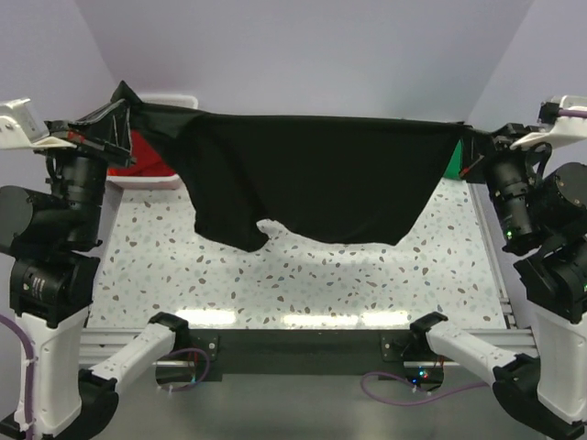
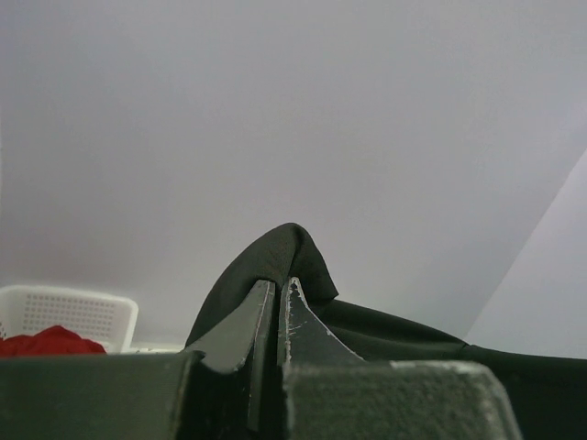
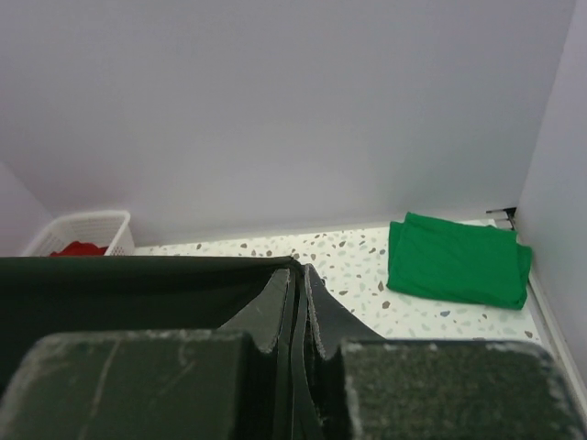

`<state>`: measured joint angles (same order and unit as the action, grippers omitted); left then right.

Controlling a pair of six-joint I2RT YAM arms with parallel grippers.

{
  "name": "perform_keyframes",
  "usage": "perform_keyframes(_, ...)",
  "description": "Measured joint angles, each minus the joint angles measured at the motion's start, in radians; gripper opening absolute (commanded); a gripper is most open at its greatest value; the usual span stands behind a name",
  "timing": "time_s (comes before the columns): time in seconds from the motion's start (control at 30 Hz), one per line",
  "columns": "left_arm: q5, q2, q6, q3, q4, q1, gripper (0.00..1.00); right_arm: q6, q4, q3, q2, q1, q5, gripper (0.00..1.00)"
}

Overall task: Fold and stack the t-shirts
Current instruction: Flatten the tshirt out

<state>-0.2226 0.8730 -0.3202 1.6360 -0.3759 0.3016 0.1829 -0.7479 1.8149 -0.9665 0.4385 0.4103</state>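
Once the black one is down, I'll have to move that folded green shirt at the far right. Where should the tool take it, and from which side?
Take the green shirt at its near left edge, approaching from the table centre. It lies flat and folded in the far right corner, with the wall close along its right side, so only the near and left sides are open. Both tools, left and right, are shut on the black shirt.

table (image 1: 303, 284): speckled white | folded green t-shirt (image 3: 456, 260) far-right | white basket (image 3: 81, 234) far-left

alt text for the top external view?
Two arms hold a black t-shirt stretched in the air above a speckled table, the left gripper and right gripper each clamping a top corner. A white basket sits behind at far left.
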Motion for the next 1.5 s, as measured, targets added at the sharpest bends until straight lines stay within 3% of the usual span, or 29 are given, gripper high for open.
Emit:
perform_keyframes(0.17, -0.018, 0.059, -0.001, 0.037, 0.053, 0.0, 0.0, -0.005, 0.031, -0.013, -0.033, 0.0, 0.007, 0.0)
perform_keyframes(0.47, -0.12, 0.366, 0.014, 0.036, 0.133, 0.0, 0.0, -0.051, 0.082, -0.04, -0.232, -0.001, 0.094, 0.0)
perform_keyframes(0.63, -0.134, 0.442, 0.029, 0.047, 0.123, 0.0, 0.0, -0.065, 0.085, -0.018, -0.289, -0.001, 0.098, 0.0)
perform_keyframes(0.83, -0.145, 0.412, 0.051, 0.104, 0.127, 0.0, 0.0, -0.067, 0.098, 0.014, -0.259, -0.001, 0.096, 0.0)
perform_keyframes(1.27, -0.094, 0.135, 0.051, 0.105, 0.051, 0.002, 0.0, -0.04, 0.059, 0.009, 0.0, 0.0, 0.006, 0.0)
perform_keyframes(1.5, -0.052, 0.07, 0.051, 0.129, 0.01, 0.003, 0.0, -0.026, 0.03, 0.033, 0.063, 0.005, -0.048, 0.0)
